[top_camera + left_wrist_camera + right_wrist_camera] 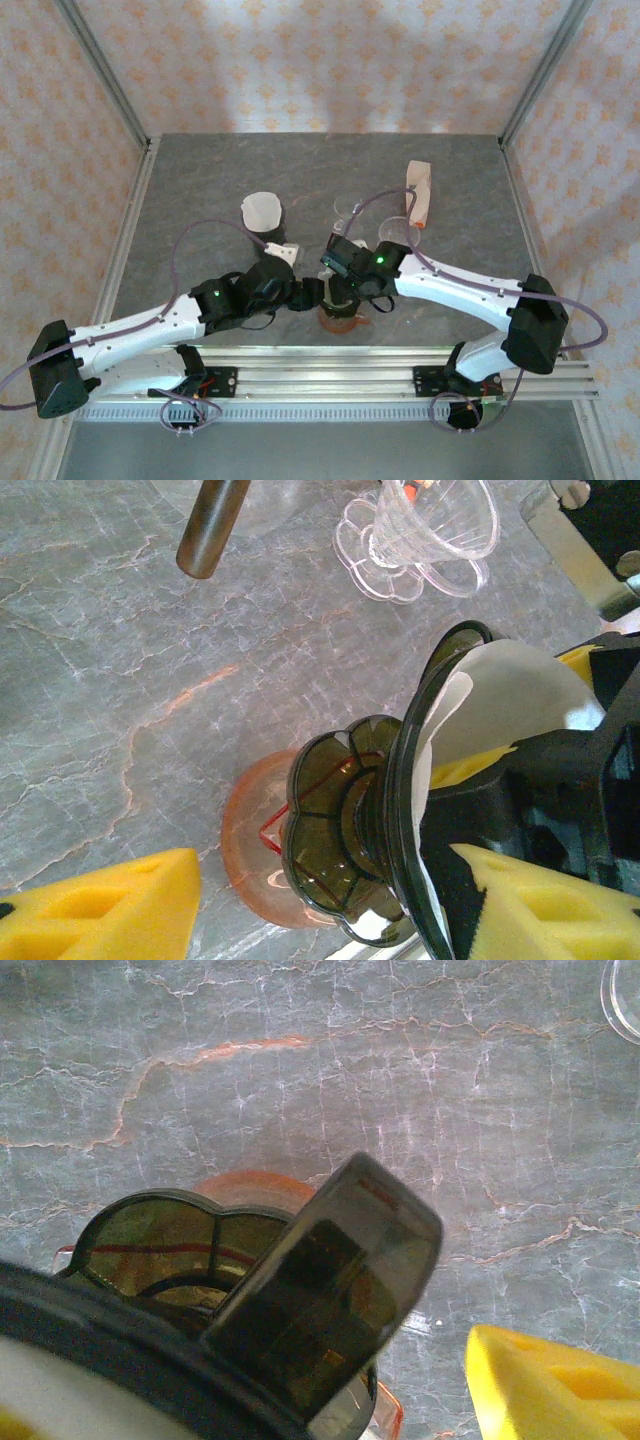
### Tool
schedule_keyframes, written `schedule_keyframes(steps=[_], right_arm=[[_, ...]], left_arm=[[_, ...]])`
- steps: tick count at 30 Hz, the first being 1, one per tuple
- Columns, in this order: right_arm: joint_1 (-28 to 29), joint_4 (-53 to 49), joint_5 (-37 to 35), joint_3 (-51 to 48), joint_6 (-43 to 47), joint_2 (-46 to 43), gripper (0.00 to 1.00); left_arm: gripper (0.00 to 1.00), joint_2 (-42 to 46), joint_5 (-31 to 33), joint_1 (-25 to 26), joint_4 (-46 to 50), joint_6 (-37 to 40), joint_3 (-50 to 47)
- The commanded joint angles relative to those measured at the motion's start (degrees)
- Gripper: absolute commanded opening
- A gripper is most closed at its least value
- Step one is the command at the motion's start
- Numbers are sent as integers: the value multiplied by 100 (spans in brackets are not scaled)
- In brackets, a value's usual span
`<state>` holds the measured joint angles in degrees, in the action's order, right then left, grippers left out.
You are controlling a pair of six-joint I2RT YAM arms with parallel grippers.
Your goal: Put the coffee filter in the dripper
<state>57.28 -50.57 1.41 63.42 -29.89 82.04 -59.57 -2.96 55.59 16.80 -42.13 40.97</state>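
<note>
Left gripper (pixel 325 865) stands wide around the tilted dark dripper (pixel 340 830) over an orange saucer (pixel 245 850); right gripper (pixel 342 292), jaws also spread, straddles its rim, the white coffee filter (pixel 510 695) inside the cone

top view high above the table (pixel 200 200), both wrist views close, sharing dark dripper (pixel 340 830)

near centre: dark dripper (pixel 335 820) right in the lane | behind: clear dripper (pixel 425 535) near | table (pixel 200 190) left: wide open
</note>
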Motion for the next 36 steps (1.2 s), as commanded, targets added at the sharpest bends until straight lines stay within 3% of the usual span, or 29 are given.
schedule_keyframes(steps=[1, 11, 25, 36], right_arm=[[-15, -18, -88, -134, 60, 91, 74], [2, 129, -97, -253, -39, -73, 74], [58, -56, -374, -466, -289, -1535, 74], [187, 15, -486, -686, -334, -1797, 74]], left_arm=[[66, -55, 10, -38, -97, -8, 33], [66, -73, -17, -34, -122, -49, 3], [66, -54, -8, -40, -178, -85, -54], [65, -99, 45, -44, -157, -98, -54]])
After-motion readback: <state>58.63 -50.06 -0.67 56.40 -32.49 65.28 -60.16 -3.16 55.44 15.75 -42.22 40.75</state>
